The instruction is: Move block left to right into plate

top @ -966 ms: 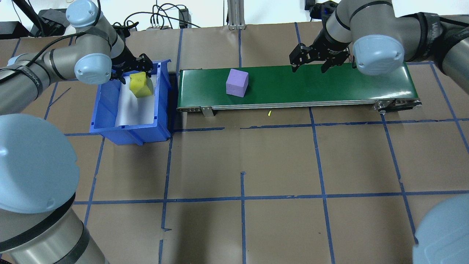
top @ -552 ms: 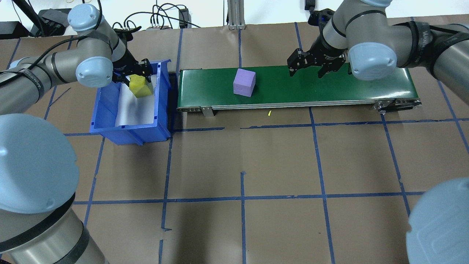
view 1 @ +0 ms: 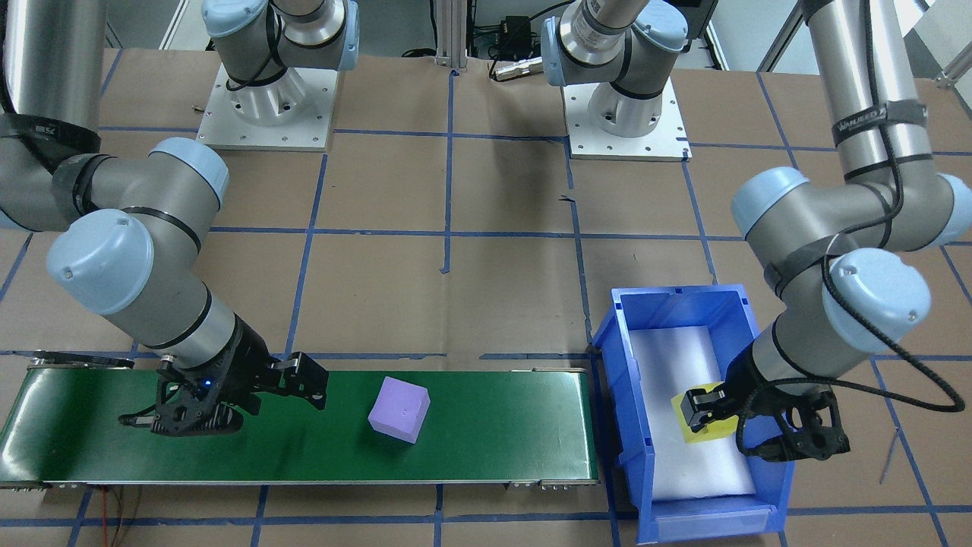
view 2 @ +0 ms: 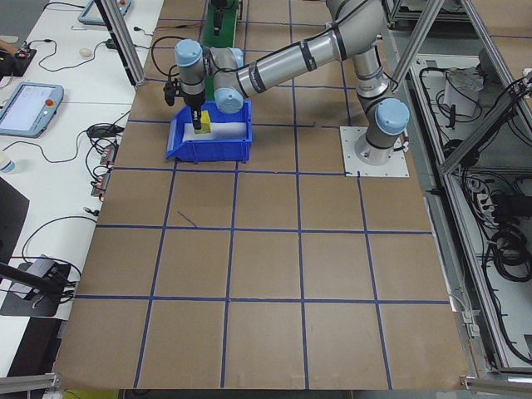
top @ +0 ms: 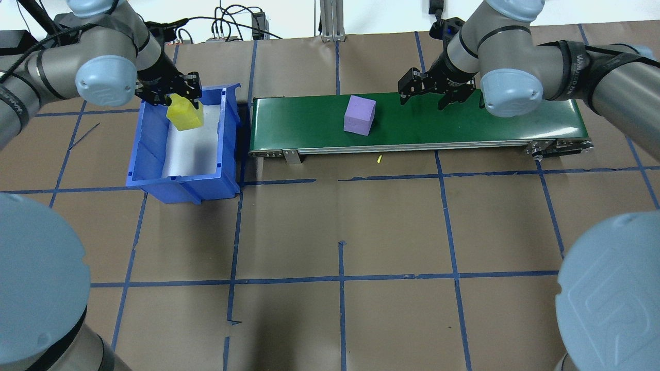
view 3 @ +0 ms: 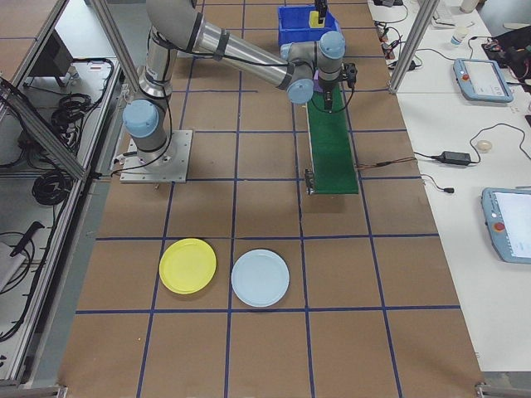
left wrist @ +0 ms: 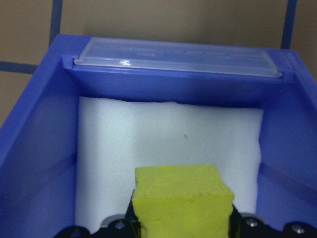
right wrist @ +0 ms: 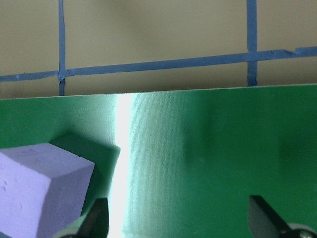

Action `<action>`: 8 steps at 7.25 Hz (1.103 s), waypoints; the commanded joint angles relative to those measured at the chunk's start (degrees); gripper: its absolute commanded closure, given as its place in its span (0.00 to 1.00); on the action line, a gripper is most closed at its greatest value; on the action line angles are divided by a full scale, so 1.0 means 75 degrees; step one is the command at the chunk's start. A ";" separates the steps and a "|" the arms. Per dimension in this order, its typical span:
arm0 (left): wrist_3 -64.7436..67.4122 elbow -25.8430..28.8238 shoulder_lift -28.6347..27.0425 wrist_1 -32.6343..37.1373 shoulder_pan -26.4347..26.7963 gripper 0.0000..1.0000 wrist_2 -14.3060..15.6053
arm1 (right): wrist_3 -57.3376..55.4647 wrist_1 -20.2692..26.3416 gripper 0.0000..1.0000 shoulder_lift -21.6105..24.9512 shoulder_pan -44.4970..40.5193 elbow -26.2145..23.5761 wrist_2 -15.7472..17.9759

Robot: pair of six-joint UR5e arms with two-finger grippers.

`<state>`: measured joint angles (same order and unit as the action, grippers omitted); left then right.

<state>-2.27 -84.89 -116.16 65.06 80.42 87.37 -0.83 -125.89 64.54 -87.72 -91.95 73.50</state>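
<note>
Purple foam: the purple block [top: 360, 115] sits on the green conveyor [top: 490, 123], about mid-belt, tilted a bit to the belt edges.
Right gripper: the right gripper [top: 432, 91] hovers over the conveyor just beside the purple block, on the side away from the blue bin; fingers spread, nothing in them.
Left gripper: the left gripper [top: 170, 91] is clamped on the yellow block [top: 184, 115], lifted above the white liner of the blue bin [top: 149, 154], which stands at the conveyor's end.
Plate: the yellow plate [view 3: 187, 265] lies on the surface well apart from the conveyor, past its far end, beside a light-blue plate [view 3: 260, 278].
Risk 1: I judge the rotated purple block could get pinched corner-on and twist or squirt out of the soft-foam grip.
Risk 2: if the belt is running, a mistimed close misses it.
Risk 3: the yellow block set down too near the conveyor's edge may tumble off.
Risk 4: wrong plate, since the two lie close together.
</note>
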 commanded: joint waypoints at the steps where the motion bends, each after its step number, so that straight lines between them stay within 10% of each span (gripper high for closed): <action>1: 0.0057 0.0033 0.0777 0.0734 0.0384 0.74 -0.0385 | -0.0507 -0.0125 0.00 -0.0098 0.0000 0.0049 -0.0004; 4: 0.0138 -0.0024 0.0933 0.0747 0.1485 0.73 -0.0834 | -0.1433 -0.0114 0.00 -0.0297 0.0000 0.0412 0.0020; 8: 0.0104 -0.0142 0.0172 -0.0003 0.2109 0.73 0.0008 | -0.2010 -0.0008 0.00 -0.0285 0.0000 0.0296 0.0136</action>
<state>-1.48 -85.86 -113.73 66.33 95.40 85.41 -14.83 -126.20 62.39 -87.71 -89.37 74.30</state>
